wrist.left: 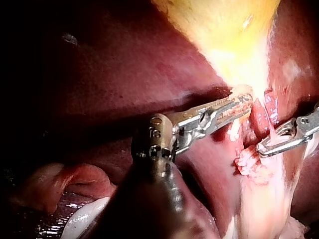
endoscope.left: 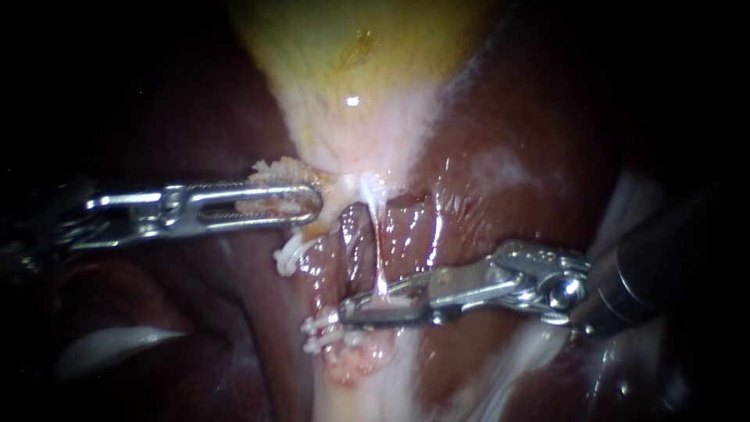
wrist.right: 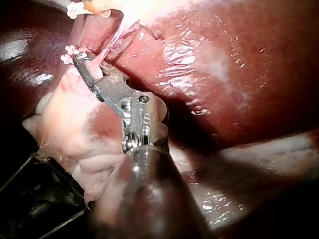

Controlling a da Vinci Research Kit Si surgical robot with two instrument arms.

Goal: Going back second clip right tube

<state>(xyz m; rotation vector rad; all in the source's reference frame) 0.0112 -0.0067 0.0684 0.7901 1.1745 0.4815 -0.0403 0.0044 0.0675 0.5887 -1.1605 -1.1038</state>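
Endoscope view: right instrument [endoscope.left: 348, 312] against tube [endoscope.left: 380, 258], just beside clips [endoscope.left: 316, 330].

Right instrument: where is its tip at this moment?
In the endoscope view the right instrument reaches in from the right, its tip at the thin pale tube, just above the lower white clips and below the left instrument.

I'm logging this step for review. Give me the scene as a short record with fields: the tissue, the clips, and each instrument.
gallbladder: yellowish, above both instruments
liver: dark red, surrounding the site
left instrument: jaws shut on pale tissue just under the gallbladder
right instrument: tip at the lower end of a thin pale strand
upper clip: white, just below the left instrument's tip
lower clips: white, right beside the right instrument's tip
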